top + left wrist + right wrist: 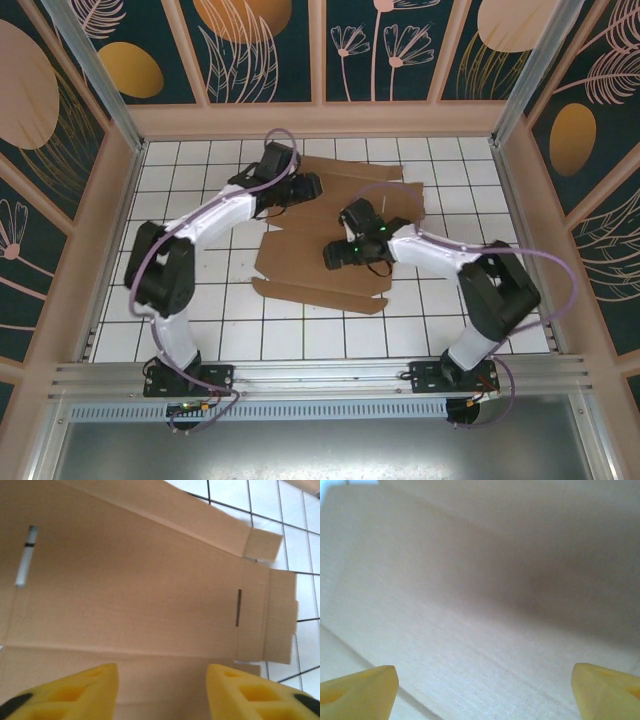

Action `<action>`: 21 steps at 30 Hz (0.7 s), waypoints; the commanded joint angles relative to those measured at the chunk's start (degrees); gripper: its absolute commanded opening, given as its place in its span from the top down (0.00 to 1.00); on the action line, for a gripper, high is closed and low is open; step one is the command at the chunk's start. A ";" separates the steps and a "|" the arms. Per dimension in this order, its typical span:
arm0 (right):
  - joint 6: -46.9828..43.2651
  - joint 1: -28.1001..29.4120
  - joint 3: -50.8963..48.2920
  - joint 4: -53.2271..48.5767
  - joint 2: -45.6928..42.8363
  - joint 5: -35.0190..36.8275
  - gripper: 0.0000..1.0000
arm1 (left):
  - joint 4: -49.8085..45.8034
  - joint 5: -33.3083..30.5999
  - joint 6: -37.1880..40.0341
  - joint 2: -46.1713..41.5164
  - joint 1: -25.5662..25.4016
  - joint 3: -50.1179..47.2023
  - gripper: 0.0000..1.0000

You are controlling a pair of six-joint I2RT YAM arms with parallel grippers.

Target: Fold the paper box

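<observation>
The paper box (pixel 300 255) is a die-cut sheet of plain brown corrugated cardboard with creases, a slot and flaps. It lies unfolded in the middle of the white tiled table (pixel 200 300). Over it, the left gripper (pixel 162 680) hovers partly spread and empty. The right gripper (pixel 485 685) is spread wide and holds nothing.

We see the paper box (pixel 300 258), a plain brown corrugated die-cut sheet, unfolded, lying mostly flat mid-way across the white tiled table (pixel 200 330), its near long flap looking slightly raised along a crease, small tabs and a thin slot at one end
</observation>
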 commanded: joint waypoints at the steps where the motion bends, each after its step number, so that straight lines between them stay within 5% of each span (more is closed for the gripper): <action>1: 0.68 -7.48 3.42 3.74 -1.50 -5.33 0.10 | -1.94 2.27 0.99 6.45 0.04 5.85 0.62; 5: 2.52 -11.97 8.47 3.77 3.67 -6.88 0.10 | -3.10 2.44 0.49 13.48 -0.01 10.20 0.73; 8: 3.67 -12.05 14.03 -1.38 10.20 3.02 0.18 | -4.65 1.69 1.03 16.94 -0.01 12.11 0.76; 14: 1.41 -13.13 20.29 -2.89 20.88 0.60 0.22 | -6.34 -0.29 0.58 17.54 -0.01 7.96 0.77; 21: -2.61 -13.35 28.60 -7.76 31.27 5.92 0.25 | -4.64 -2.05 0.18 15.61 0.06 1.38 0.76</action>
